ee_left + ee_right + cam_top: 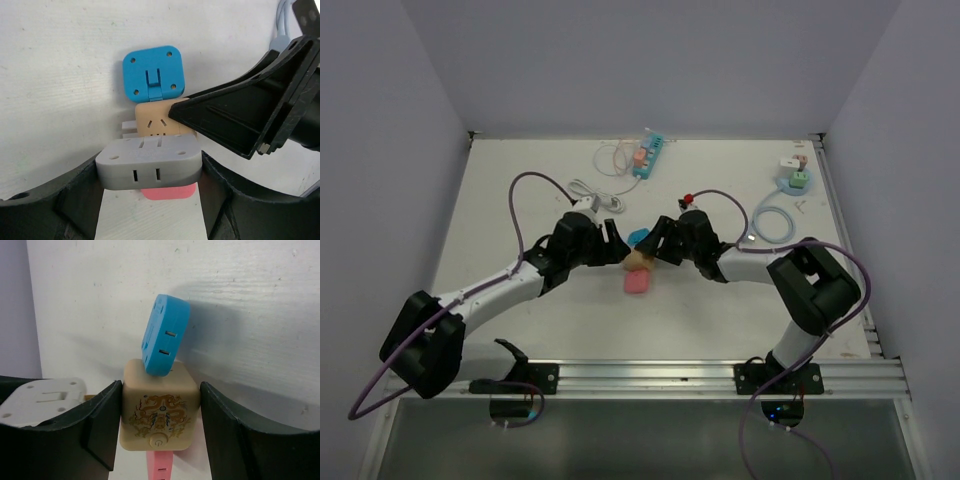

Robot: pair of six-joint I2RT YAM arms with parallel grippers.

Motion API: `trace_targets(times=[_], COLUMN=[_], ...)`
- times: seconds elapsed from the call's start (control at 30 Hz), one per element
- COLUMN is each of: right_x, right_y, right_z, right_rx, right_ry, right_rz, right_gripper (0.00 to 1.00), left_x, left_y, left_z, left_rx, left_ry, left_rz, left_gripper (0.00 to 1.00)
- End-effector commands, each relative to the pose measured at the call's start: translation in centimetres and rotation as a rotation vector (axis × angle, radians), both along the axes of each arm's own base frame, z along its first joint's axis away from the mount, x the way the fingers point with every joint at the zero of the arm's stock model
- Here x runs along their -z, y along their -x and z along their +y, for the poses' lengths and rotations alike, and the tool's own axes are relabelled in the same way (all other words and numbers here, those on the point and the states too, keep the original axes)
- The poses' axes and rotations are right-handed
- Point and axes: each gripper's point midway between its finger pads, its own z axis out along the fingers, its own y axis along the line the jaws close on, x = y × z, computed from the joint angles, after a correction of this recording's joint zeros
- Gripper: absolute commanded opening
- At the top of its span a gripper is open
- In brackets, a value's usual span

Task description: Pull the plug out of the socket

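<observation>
Mid-surface, both sets of jaws at one cluster. My left jaws are clenched on the gray plug, a finger against each side of it. My right jaws grasp the tan cube the same way, a finger on each side face. The gray plug is clear of the cube and, as I read it, already out. The cluster lies between the two wrists, near the middle of the surface.

What could go wrong, in my judgement:
- **Slip:** the cube's sides look smooth, so a hard tug at another plug may slide the cube out of the right jaws, and the whole cluster would follow the left.
- **Jam:** a pull off the line of the prongs could jam them.
- **Blue plug:** the blue plug on the cube's far face is tilted and looks half-seated, so a jolt could shake it off.
- **Pink plug:** the pink plug under the cube is close to the surface and could snag.
- **Clash:** a right finger reaches over the cube just beside the gray plug, so the two sets of fingers could hit each other.

No bin or tray is in view. The nearest holder is the cube, carrying the blue and pink plugs. A strip lies well apart at the far edge.
</observation>
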Motion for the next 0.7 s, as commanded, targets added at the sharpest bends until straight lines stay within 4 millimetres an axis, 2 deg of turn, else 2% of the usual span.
trace_targets(times=[0.0, 0.17, 0.27, 0.37, 0.4, 0.47, 0.5, 0.53, 0.57, 0.63, 0.67], right_x=[3.0, 3.8, 3.6, 2.8, 2.6, 1.9, 1.7, 1.4, 0.9, 0.7, 0.0], right_y=[-0.4, -0.4, -0.4, -0.7, -0.8, -0.9, -0.9, -0.9, -1.1, -1.0, -1.2], right_z=[-3.8, -4.5, -4.5, -4.9, -5.1, -5.1, -5.2, -5.2, -5.2, -5.4, -5.3], right_rx=[0.068, 0.07, 0.06, 0.052, 0.052, 0.037, 0.028, 0.008, 0.002, -0.026, -0.033], right_ry=[0.189, 0.202, 0.181, 0.176, 0.177, 0.177, 0.181, 0.195, 0.199, 0.228, 0.232], right_rz=[0.015, 0.031, 0.025, -0.002, -0.007, -0.036, -0.041, -0.06, -0.078, -0.098, -0.118], right_gripper=[0.0, 0.0, 0.0, 0.0, 0.0, 0.0, 0.0, 0.0, 0.0, 0.0, 0.0], left_x=[-4.9, -6.1, -5.3, -3.9, -3.1, -2.1, -1.9, -1.8, -0.8, -0.7, 0.6], left_y=[-2.1, -2.5, -2.7, -3.6, -4.0, -4.7, -5.4, -5.7, -6.0, -6.8, -7.0], left_z=[0.2, 1.2, 2.9, 6.1, 8.0, 10.1, 11.9, 12.7, 13.4, 14.9, 15.3], left_rx=[-0.061, -0.088, -0.134, -0.229, -0.288, -0.344, -0.406, -0.429, -0.433, -0.483, -0.469], left_ry=[0.073, 0.076, 0.03, -0.014, -0.033, -0.066, -0.104, -0.132, -0.189, -0.28, -0.34], left_rz=[-0.144, -0.165, -0.139, -0.107, -0.082, -0.059, -0.048, -0.041, -0.018, -0.005, 0.027], left_gripper=[0.09, 0.08, 0.1, 0.16, 0.17, 0.19, 0.2, 0.21, 0.22, 0.27, 0.28])
